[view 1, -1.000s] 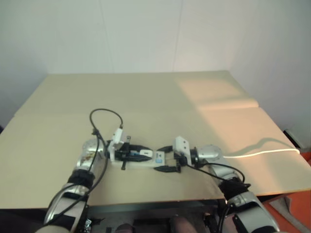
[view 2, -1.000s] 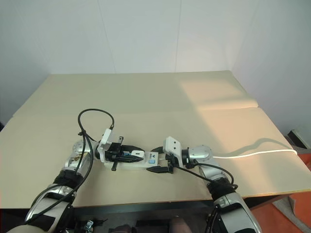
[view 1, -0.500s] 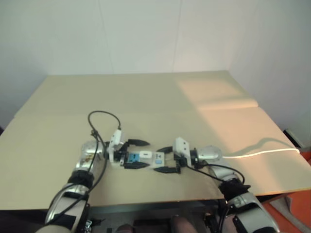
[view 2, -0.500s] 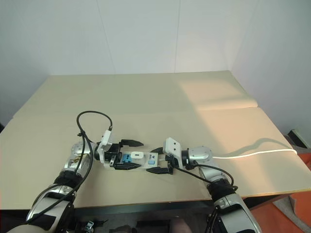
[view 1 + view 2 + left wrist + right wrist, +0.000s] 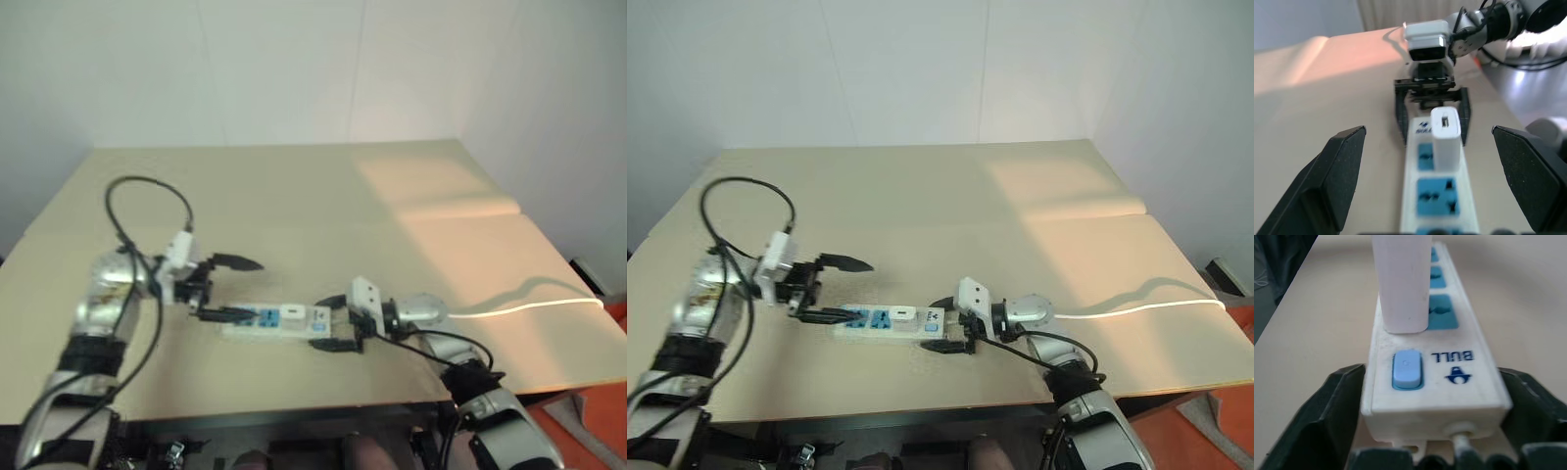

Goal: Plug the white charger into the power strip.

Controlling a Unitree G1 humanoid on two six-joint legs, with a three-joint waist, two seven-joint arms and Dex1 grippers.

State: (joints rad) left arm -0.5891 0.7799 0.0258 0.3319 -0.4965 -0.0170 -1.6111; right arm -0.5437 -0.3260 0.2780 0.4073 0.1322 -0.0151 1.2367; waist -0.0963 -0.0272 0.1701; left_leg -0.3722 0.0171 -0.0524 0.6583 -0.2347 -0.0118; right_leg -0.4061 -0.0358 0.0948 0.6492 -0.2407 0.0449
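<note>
Left gripper (image 5: 227, 287) lifted off strip, swung toward left of frame, jaws now wide, empty. White charger (image 5: 291, 314) stands upright, seated in power strip (image 5: 274, 323) at lower centre of desk (image 5: 323, 206). Right gripper (image 5: 333, 323) jaws wide, flanking strip's switch end. Charger looks light, rigid, smooth; grip its flat sides if you reseat. It sits between both grippers, clear of left.

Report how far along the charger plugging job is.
Done: the white charger stands upright in a socket of the power strip, next to its blue switch. In hand: nothing; the left gripper is open and hangs clear of the strip, and the right gripper is open, its fingers flanking the strip's cord end. Left: at most pulling the right gripper away.
</note>
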